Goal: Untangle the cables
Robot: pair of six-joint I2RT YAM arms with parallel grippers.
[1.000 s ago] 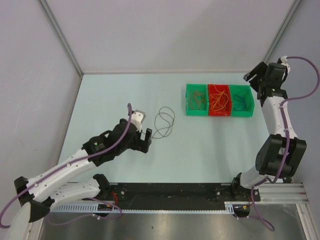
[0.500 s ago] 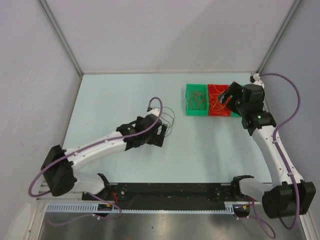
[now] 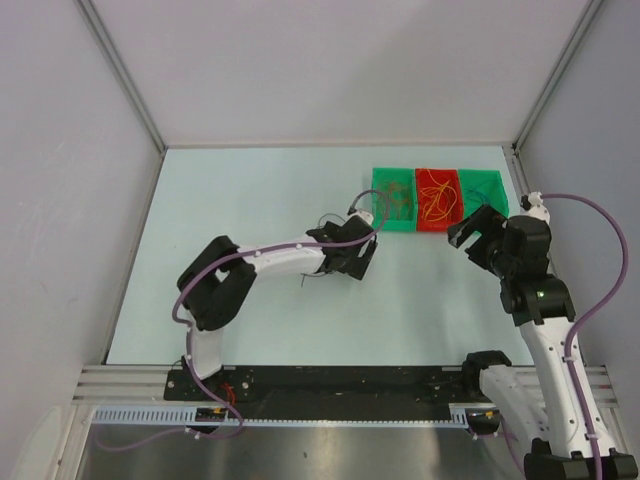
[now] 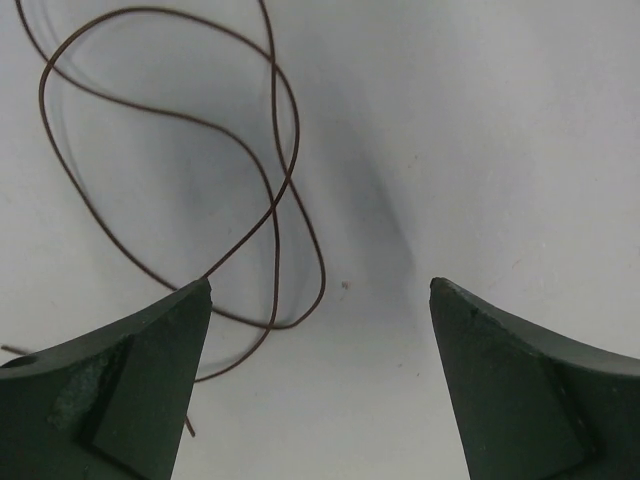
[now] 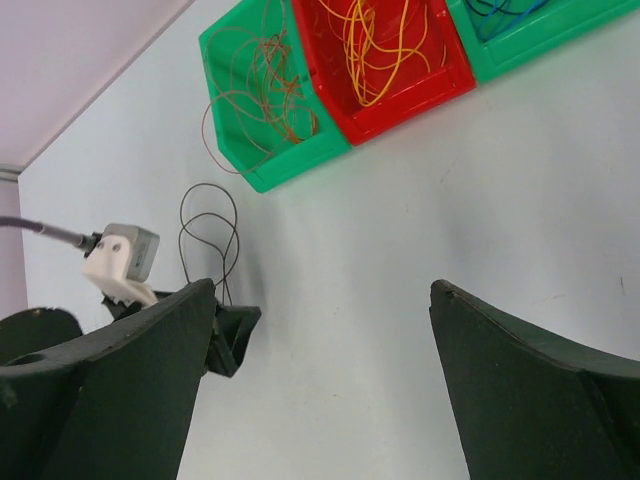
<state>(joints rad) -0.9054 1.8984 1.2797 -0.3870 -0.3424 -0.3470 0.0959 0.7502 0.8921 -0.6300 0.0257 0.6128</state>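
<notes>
A loose dark brown cable (image 4: 275, 200) lies in loops on the pale table. In the top view my left arm covers most of it, and only a bit of the cable (image 3: 324, 219) shows. My left gripper (image 3: 366, 262) is open and empty just right of it; in the left wrist view the left gripper (image 4: 320, 290) has the loops beside its left finger (image 4: 140, 370). My right gripper (image 3: 475, 232) is open and empty below the bins. In the right wrist view the right gripper (image 5: 322, 290) is over bare table, and the cable (image 5: 210, 235) lies far left.
Three bins stand in a row at the back right: a green bin (image 3: 377, 200) with brownish wires (image 5: 265, 95), a red bin (image 3: 419, 205) with orange wires (image 5: 375, 50), and a green bin (image 3: 500, 200) with blue wires (image 5: 505, 8). Walls enclose the table.
My left arm has swung right across the dark cable toward the bins. My right arm has drawn back from over the bins toward the near side. Both grippers stay open.
</notes>
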